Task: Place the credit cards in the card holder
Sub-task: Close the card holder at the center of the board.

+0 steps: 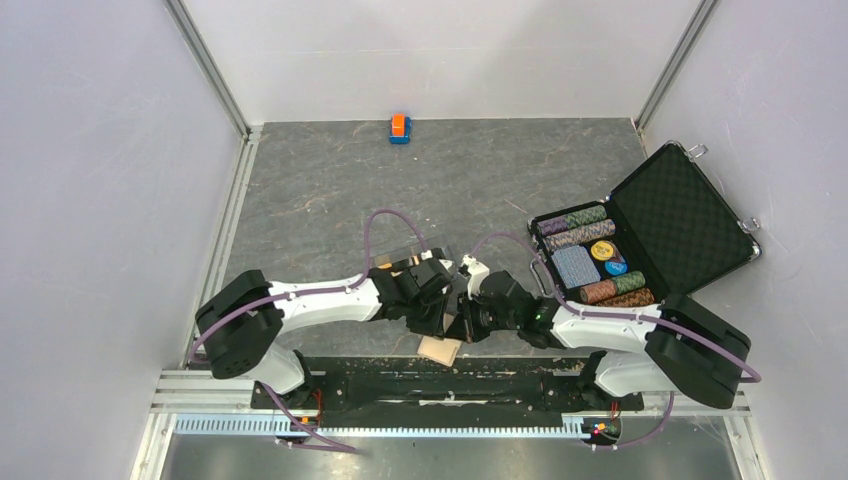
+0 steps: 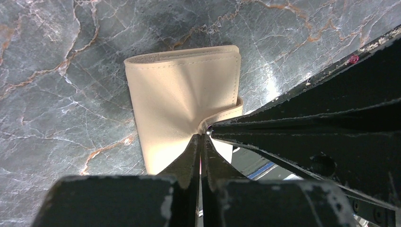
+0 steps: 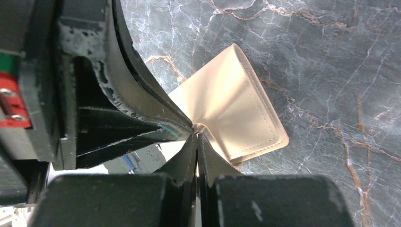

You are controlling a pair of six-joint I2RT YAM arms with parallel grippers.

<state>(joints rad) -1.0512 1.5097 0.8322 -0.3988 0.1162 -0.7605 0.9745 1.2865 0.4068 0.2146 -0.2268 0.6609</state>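
1. The left gripper is fully closed, pinching a beige layer of the card holder at its edge, likely to pull that wall aside.
2. The card holder sits between both arms near the table's front edge, puckered where it is nipped.
3. The right gripper, also clamped tight, pinches the same spot, probably to spread the pocket open.

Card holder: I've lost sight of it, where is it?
The card holder is bottom-centre in the top view, pinched by the left gripper and right gripper.
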